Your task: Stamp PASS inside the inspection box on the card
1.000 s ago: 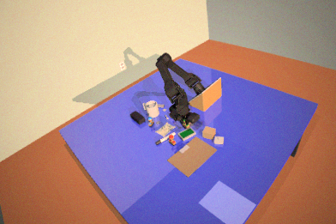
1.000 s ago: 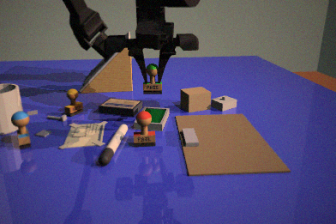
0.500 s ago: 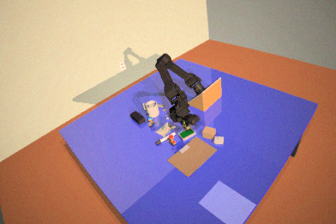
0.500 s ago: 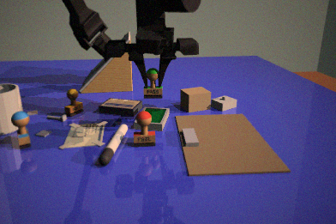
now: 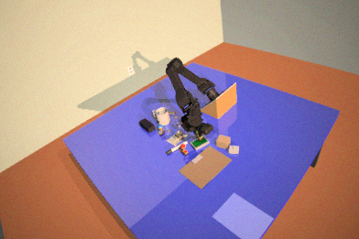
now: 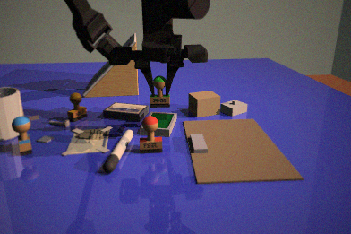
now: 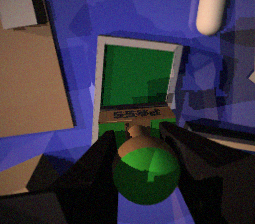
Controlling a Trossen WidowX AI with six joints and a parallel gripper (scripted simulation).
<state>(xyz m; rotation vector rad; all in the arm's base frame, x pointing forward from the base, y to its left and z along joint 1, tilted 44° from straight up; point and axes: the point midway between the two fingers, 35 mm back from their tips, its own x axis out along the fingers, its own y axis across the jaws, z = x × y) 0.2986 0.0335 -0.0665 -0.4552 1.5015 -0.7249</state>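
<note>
The PASS stamp (image 5: 199,136) (image 6: 159,99) (image 7: 145,167) is clamped between the jaws, gripped at its green-topped handle, and is held upright with its lettered block downward. In the wrist view, the block is seen across the near part of the green ink pad (image 5: 200,144) (image 6: 166,120) (image 7: 138,75), most of which is shown just ahead of the jaws. Whether the pad is touched cannot be told.

To the left of the jaws and forward, a brown board (image 5: 208,170) (image 6: 242,151) (image 7: 25,80) is laid flat on the surface (image 5: 275,135) (image 6: 291,203) (image 7: 80,70), with a pale clip (image 5: 197,159) (image 6: 199,143) (image 7: 19,12) at its edge. The inspection box cannot be made out. Nearer on that same side, a tan block (image 5: 223,141) (image 6: 204,104) (image 7: 13,175) is placed, with a small white block (image 5: 233,149) (image 6: 234,108) beside it.

Ahead of the jaws, beyond the green pad, the red-topped FAIL stamp (image 5: 183,149) (image 6: 150,138) is stood upright, and a white marker (image 5: 177,148) (image 6: 119,150) (image 7: 211,17) is laid near it. A dark-edged case (image 6: 125,111) (image 7: 228,135) is set close by on the right of the jaws.
</note>
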